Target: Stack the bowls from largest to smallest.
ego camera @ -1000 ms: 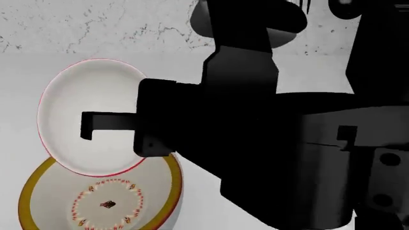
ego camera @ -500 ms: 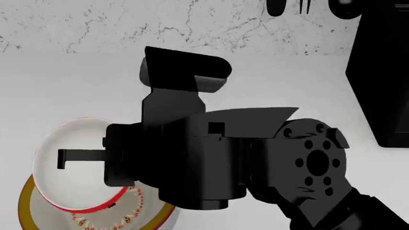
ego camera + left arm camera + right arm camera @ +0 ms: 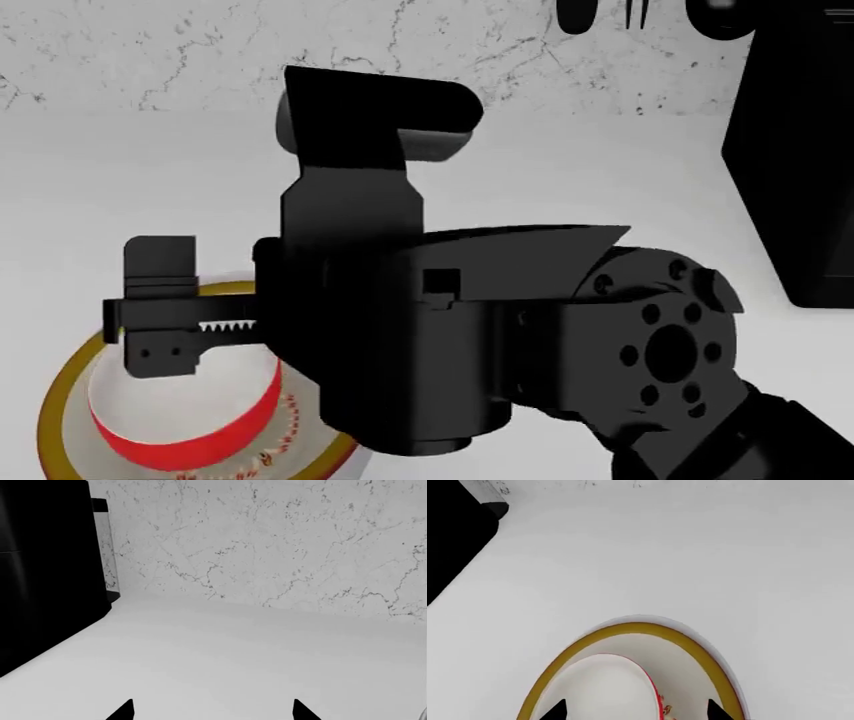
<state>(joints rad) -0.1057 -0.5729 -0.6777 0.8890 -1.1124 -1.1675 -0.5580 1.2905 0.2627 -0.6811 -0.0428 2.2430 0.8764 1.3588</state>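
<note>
The small bowl, red outside and white inside, sits inside the cream bowl with the mustard-yellow rim, at the lower left of the head view. My right gripper hovers just over the small bowl with its jaws wide apart and holds nothing. In the right wrist view the small bowl lies between the two fingertips, inside the cream bowl. A pale edge shows outside the yellow rim; I cannot tell whether it is the big grey bowl. My left gripper is open and empty over bare counter.
A black appliance stands at the right against the marble wall; it also shows in the left wrist view and the right wrist view. My right arm hides the counter's middle in the head view.
The small bowl was held tilted above the cream bowl; it now rests level inside it. My right gripper has turned, opened and let go of it.
</note>
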